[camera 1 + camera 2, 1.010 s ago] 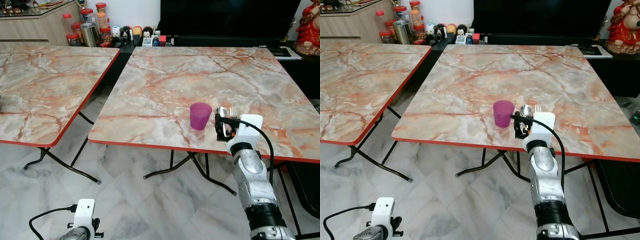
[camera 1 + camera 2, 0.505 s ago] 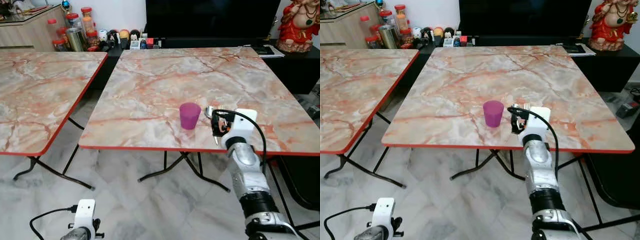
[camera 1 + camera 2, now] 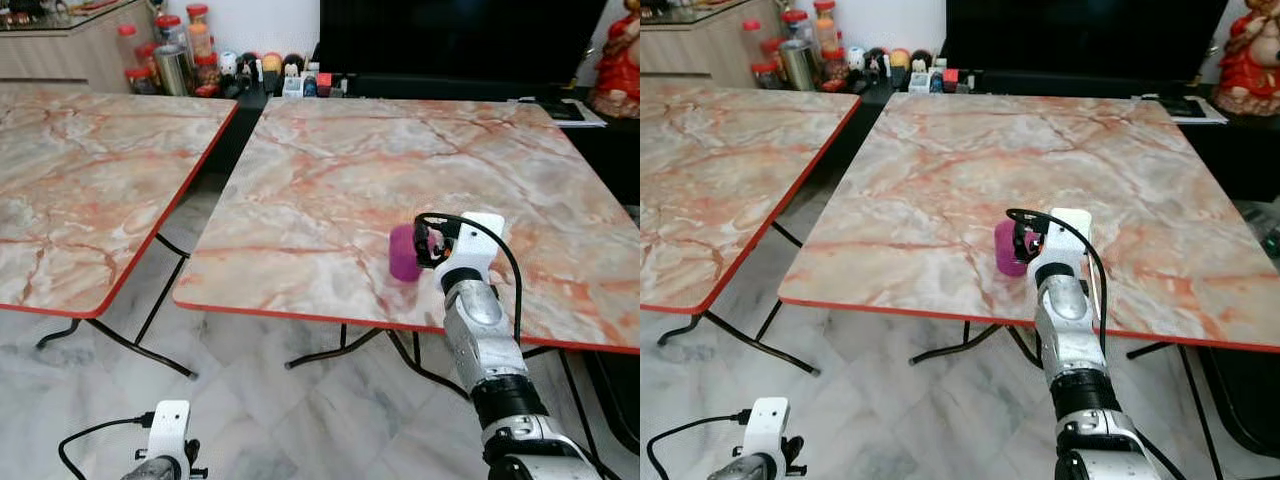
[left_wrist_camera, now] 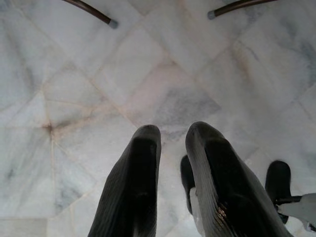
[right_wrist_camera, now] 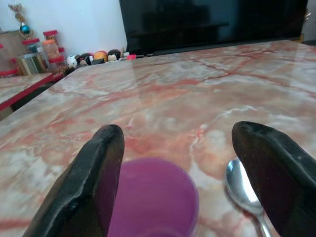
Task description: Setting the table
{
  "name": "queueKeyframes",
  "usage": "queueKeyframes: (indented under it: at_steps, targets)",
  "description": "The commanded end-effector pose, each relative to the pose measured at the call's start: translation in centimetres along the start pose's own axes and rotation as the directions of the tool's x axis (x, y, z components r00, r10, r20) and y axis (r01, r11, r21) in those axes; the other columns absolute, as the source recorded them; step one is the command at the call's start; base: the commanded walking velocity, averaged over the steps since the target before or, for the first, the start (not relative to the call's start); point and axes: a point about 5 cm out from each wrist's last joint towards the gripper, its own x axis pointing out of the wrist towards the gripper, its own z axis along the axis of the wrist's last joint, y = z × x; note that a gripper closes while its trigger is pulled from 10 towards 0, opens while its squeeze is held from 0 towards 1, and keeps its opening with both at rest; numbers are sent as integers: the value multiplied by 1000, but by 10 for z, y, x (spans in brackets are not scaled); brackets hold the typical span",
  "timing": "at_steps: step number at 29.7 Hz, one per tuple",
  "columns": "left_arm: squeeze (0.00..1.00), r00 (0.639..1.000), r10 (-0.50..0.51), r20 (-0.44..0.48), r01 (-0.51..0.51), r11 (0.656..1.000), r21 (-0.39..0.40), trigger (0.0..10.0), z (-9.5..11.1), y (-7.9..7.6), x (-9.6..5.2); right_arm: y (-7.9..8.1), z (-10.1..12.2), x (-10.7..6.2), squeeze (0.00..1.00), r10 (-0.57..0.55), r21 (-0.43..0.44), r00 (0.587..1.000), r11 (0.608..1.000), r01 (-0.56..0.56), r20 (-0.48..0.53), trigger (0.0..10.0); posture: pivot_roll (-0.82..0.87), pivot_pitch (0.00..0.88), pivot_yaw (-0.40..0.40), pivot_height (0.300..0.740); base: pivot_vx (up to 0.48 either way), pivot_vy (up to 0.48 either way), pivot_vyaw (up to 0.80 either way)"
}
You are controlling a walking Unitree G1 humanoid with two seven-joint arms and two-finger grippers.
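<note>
1. A square marble-patterned folding table with a red edge [image 3: 330, 180] is standing ahead on the pale tiled floor [image 3: 280, 420], and a second marble-patterned table [image 3: 80, 170] is standing to its left across a narrow gap.
2. A purple plastic cup [image 3: 403, 252] is sitting upright near the near edge of the right-hand table, right of centre.
3. The right gripper [image 5: 177, 197] is hovering just right of the cup; in the right wrist view its spread fingers are flanking the cup.
4. A silver metal spoon [image 5: 242, 190] is lying on the tabletop just right of the cup.
5. A row of red-lidded jars [image 3: 180, 50] is standing far left, beyond both tables.
6. A black television cabinet [image 3: 450, 85] is standing behind the right-hand table.
7. The left gripper [image 4: 173, 148] is hanging low over the floor, near left.
</note>
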Motion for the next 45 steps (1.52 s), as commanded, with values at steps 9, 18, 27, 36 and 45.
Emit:
queueKeyframes:
  at_steps: [9, 18, 27, 36, 45]
  targets:
    - [0, 1000, -10, 2, 10, 1000, 8, 10000, -1, -4, 0, -2, 5, 1, 0, -10, 12, 999, 1000, 10, 33, 10000, -50, 0, 12, 740, 299, 0, -356]
    - [0, 1000, -10, 8, 10, 1000, 9, 10000, 1, -3, 0, -1, 1, -2, 0, -7, -26, 1000, 1000, 7, -11, 10000, -52, 0, 17, 740, 0, 0, 0]
    - [0, 1000, -18, 3, 18, 1000, 19, 10000, -1, -3, 0, -7, -19, -7, 0, -2, -71, 989, 997, -8, -149, 10000, -53, 0, 26, 740, 0, 0, 0]
    - [0, 1000, -25, -1, 25, 999, 25, 10000, -1, -2, 0, 2, -34, 0, 0, 53, -64, 955, 995, -74, -291, 10000, -48, 0, 35, 740, 0, 0, 0]
    - [0, 1000, -17, -9, 17, 1000, 24, 10000, -3, 0, -1, 17, -18, 13, 0, 149, -67, 959, 983, -169, -243, 10000, -35, 0, 31, 740, 0, 0, 0]
